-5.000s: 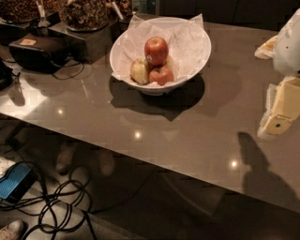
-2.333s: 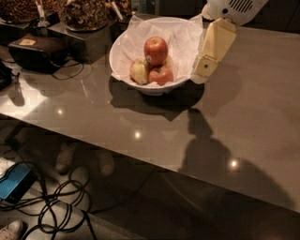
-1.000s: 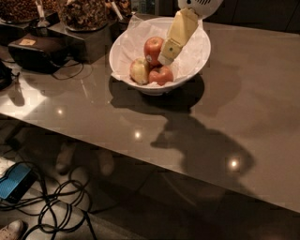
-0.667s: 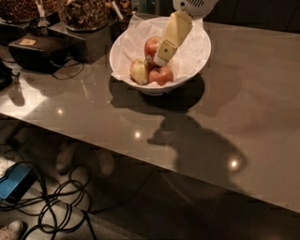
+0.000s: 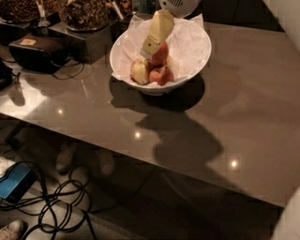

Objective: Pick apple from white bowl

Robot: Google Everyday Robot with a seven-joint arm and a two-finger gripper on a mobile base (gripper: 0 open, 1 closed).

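Observation:
The white bowl (image 5: 194, 56), lined with crinkled white paper, stands on the dark table. In it lie the bright red apple (image 5: 161, 53), a yellow-green apple (image 5: 139, 71) at its left and a smaller darker red apple (image 5: 161, 75) in front. My gripper (image 5: 149, 49) reaches down from the top of the view over the bowl. Its pale fingers (image 5: 157, 32) cover the left upper side of the red apple, with the tip at its left side.
Dark containers of nuts (image 5: 84, 11) with scoops stand at the back left, beside a black box (image 5: 40, 50) with a cable. The table's front edge (image 5: 140, 161) runs diagonally. Cables (image 5: 56, 206) and a blue object (image 5: 14, 182) lie on the floor below.
My gripper has swung from the table's right side leftward over the bowl and now hangs above the red apple. The apples and bowl have not moved.

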